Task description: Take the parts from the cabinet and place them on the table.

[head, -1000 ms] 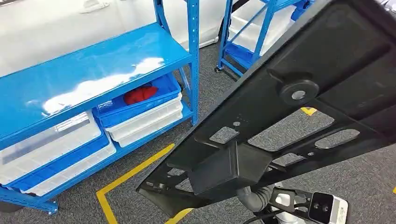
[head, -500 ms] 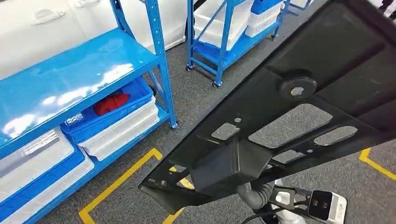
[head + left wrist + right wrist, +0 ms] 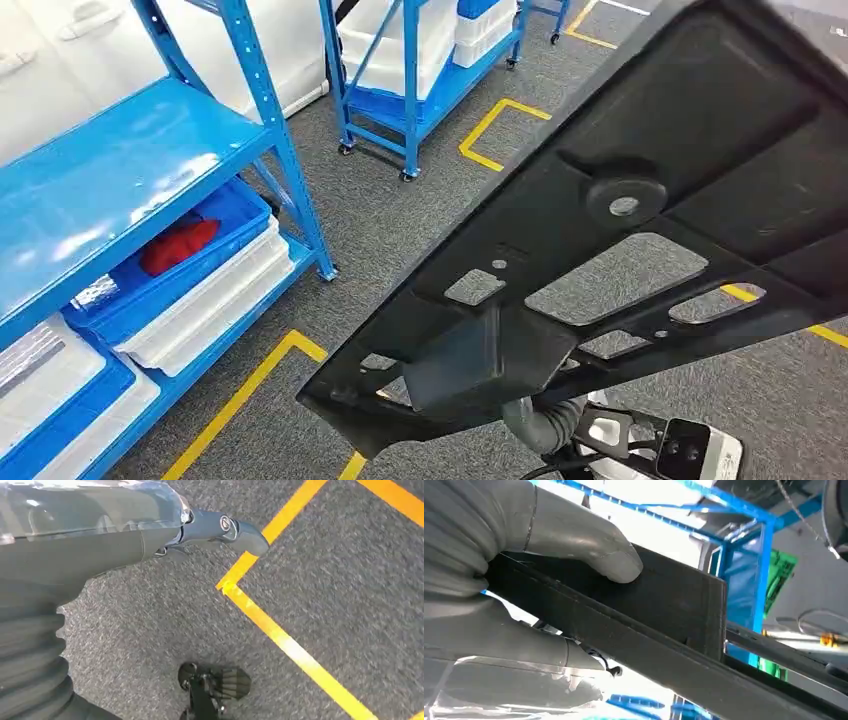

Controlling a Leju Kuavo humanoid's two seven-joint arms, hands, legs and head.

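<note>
A large black moulded panel [image 3: 640,130] with several cut-outs and a round boss crosses the right half of the head view, tilted, its low end near the bottom middle. In the right wrist view my right hand [image 3: 524,580] grips the panel's edge [image 3: 664,605], thumb pressed on one face and fingers under the other. A grey ribbed wrist [image 3: 540,420] shows beneath the panel's boxy block. My left hand [image 3: 150,525] hangs over the grey carpet with its dark fingers [image 3: 235,530] stretched out, holding nothing.
A blue shelf rack [image 3: 120,160] stands at the left, with a blue bin holding something red [image 3: 180,245] and white bins [image 3: 200,300] on its low shelf. A second blue wheeled rack [image 3: 410,60] stands behind. Yellow tape lines [image 3: 250,390] mark the carpet.
The whole picture has shifted: the camera has turned, so the blue rack slides left and the wheeled rack comes into view. The panel keeps its place in my right hand.
</note>
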